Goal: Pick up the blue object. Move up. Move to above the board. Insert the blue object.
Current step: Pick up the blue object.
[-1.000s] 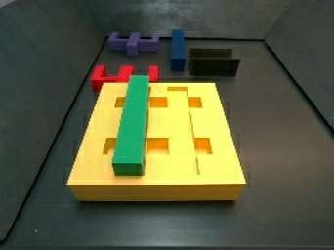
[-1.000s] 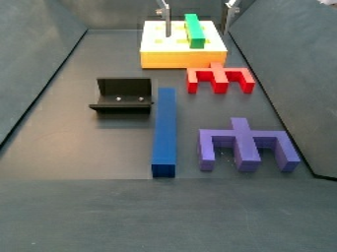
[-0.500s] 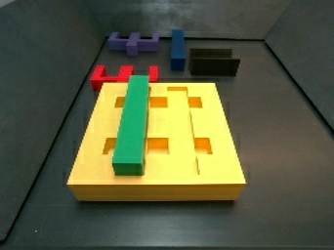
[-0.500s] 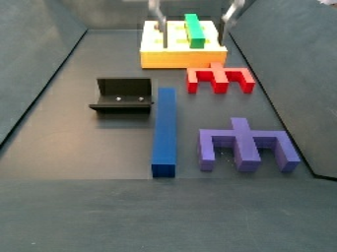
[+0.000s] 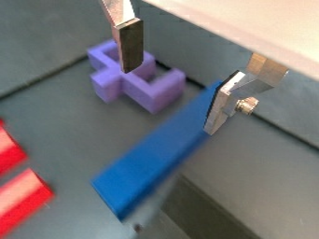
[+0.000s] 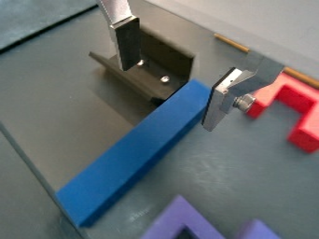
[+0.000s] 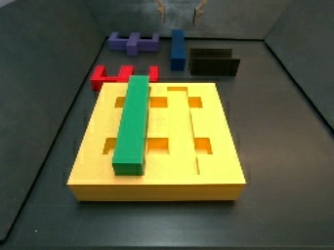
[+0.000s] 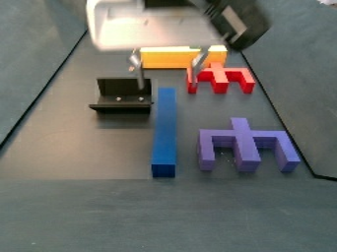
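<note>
The tool (image 6: pixel 174 77) hangs released above the blue object (image 6: pixel 134 156), one silver finger (image 6: pixel 126 45) on each long side, because the bar lies flat on the worktop (image 8: pixel 79 187) beside the fixture (image 8: pixel 121 95), apart from the board (image 7: pixel 156 142).

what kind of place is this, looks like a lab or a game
Likely a real robot assembly bench: flat-coloured blocks on a grey walled floor, a grooved board, a fixture, and an open gripper above the blue object.

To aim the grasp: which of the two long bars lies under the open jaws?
The long royal-blue bar on the floor, below the gripper; the green bar rests on the board.
</note>
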{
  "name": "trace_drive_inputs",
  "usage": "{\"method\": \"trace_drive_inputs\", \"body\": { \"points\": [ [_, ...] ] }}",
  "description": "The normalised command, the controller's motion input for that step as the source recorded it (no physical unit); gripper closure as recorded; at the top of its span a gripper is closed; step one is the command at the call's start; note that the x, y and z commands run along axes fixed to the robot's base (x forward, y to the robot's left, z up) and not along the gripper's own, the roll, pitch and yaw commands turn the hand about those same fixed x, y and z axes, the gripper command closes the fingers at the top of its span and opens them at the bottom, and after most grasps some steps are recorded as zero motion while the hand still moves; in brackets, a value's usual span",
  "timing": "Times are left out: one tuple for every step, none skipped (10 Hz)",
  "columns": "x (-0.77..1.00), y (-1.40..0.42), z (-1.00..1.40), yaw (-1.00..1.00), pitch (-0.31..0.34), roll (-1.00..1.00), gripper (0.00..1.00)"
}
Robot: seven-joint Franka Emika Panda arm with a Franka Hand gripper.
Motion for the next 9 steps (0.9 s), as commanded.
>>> {"method": "trace_drive_inputs", "body": {
  "points": [
    [0.27,0.12,-0.71,-0.07,0.000,0.13,0.00],
    [0.19,0.17,-0.62,0.00,0.000,0.06,0.00],
    [0.17,0.19,-0.59,0.02,-0.006,0.00,0.00],
    [0.00,0.09,-0.51,0.11,-0.044,0.00,0.00],
    [-0.05,0.13,-0.33,0.06,-0.067,0.00,0.00],
    [-0.09,0.13,-0.15,0.00,-0.084,-0.03,0.00],
    [-0.03,0.03,0.00,0.00,-0.083,-0.06,0.00],
    [-0.21,0.08,-0.05,0.00,-0.124,-0.09,0.00],
    [-0.37,0.05,-0.17,-0.07,-0.179,-0.10,0.00]
  ]
}}
